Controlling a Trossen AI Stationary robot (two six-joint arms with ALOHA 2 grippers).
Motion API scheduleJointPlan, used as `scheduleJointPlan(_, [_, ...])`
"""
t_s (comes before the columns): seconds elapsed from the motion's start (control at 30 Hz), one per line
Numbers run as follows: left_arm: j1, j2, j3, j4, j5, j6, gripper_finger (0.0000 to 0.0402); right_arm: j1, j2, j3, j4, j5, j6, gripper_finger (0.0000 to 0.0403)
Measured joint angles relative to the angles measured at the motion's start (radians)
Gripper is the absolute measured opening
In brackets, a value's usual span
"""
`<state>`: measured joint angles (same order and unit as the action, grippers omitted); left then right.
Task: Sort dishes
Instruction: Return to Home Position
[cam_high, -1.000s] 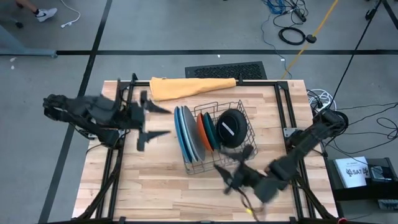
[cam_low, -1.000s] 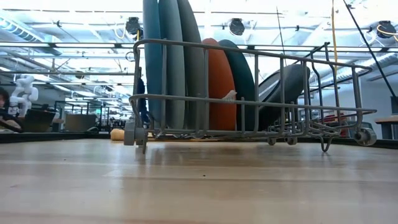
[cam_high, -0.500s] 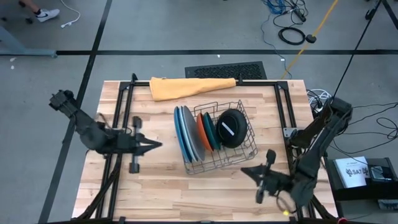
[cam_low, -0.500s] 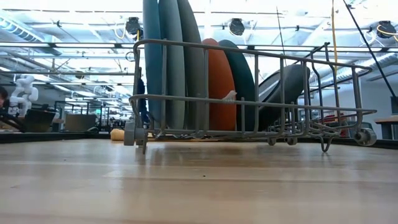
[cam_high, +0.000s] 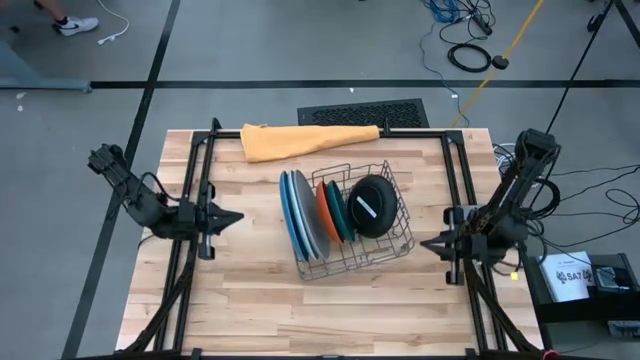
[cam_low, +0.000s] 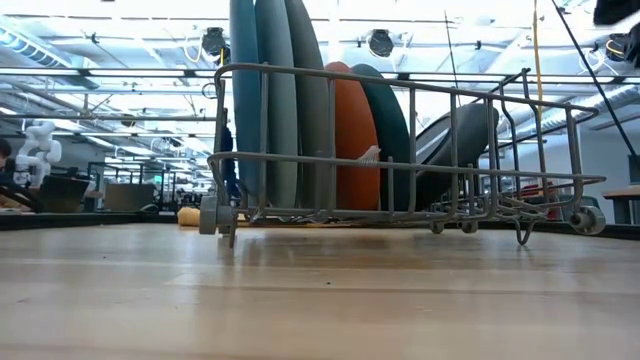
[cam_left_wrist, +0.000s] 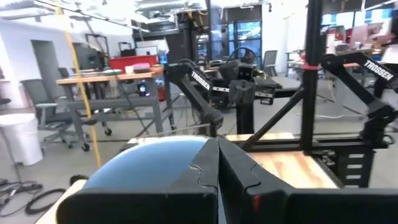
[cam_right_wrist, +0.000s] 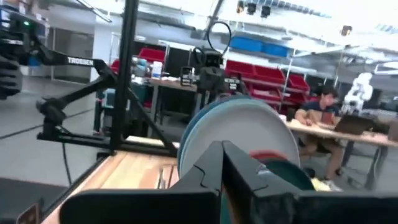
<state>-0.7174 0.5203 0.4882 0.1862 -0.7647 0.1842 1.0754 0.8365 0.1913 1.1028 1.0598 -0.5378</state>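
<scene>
Coloured flat round plates (cam_high: 318, 212) stand in the grey wire dish rack (cam_high: 352, 262). Left gripper (cam_high: 233, 217) and right gripper (cam_high: 428, 244) flank it near the wooden table's (cam_high: 250, 295) side edges. Each has its fingers closed tightly together.

Setting: robotics lab in an open industrial hall. Bare grey concrete floor (cam_high: 80, 60) marked with black tape lines (cam_high: 300, 84). Loose cables (cam_high: 470, 55) lie coiled on it beyond the far side of the butcher-block table (cam_high: 260, 290). Ceiling is exposed beams and pipes (cam_low: 120, 75). In the room behind: workbenches (cam_left_wrist: 106, 78), office chairs (cam_left_wrist: 37, 102), shelving of red bins (cam_right_wrist: 261, 78), a white humanoid figure (cam_right_wrist: 357, 90), and a person seated at a desk (cam_right_wrist: 317, 112).
</scene>
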Motion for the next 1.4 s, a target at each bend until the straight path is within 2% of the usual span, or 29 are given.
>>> scheduleJointPlan(0.2, [0.000, -0.124, -0.105, -0.011, -0.020, 0.041, 0.0000, 0.069, -0.197, -0.174, -0.005, 0.031, 0.010, 0.0000])
scheduleJointPlan(0.3, [0.000, -0.172, -0.168, -0.003, -0.030, 0.054, 0.0000, 0.114, -0.292, -0.179, -0.128, 0.155, 0.010, 0.0000])
scheduleJointPlan(0.47, [0.000, -0.254, -0.280, 0.044, -0.036, 0.057, 0.0000, 0.207, -0.449, -0.177, -0.305, 0.180, 0.003, 0.0000])
scheduleJointPlan(0.67, [0.000, -0.345, -0.464, 0.194, -0.030, 0.040, 0.0000, 0.257, -0.599, -0.178, -0.738, 0.231, 0.309, 0.0000])
scheduleJointPlan(0.77, [0.000, -0.375, -0.481, 0.122, -0.019, -0.007, 0.0000, 0.255, -0.661, -0.178, -0.915, 0.271, 0.464, 0.0000])
scheduleJointPlan(0.9, [0.000, -0.391, -0.481, 0.043, -0.012, 0.005, 0.0000, 0.255, -0.716, -0.178, -1.113, 0.265, 0.625, 0.0000])
scheduleJointPlan(1.07, [0.007, -0.396, -0.482, -0.050, -0.051, 0.004, 0.0000, 0.256, -0.714, -0.177, -1.114, 0.253, 0.640, 0.0000])
scheduleJointPlan(1.27, [0.015, -0.393, -0.482, -0.127, -0.060, -0.088, 0.0000, 0.256, -0.701, -0.177, -1.154, 0.402, 0.730, 0.0000])
scheduleJointPlan(1.4, [0.015, -0.390, -0.482, -0.125, -0.054, -0.129, 0.0000, 0.256, -0.701, -0.177, -1.152, 0.401, 0.730, 0.0000])
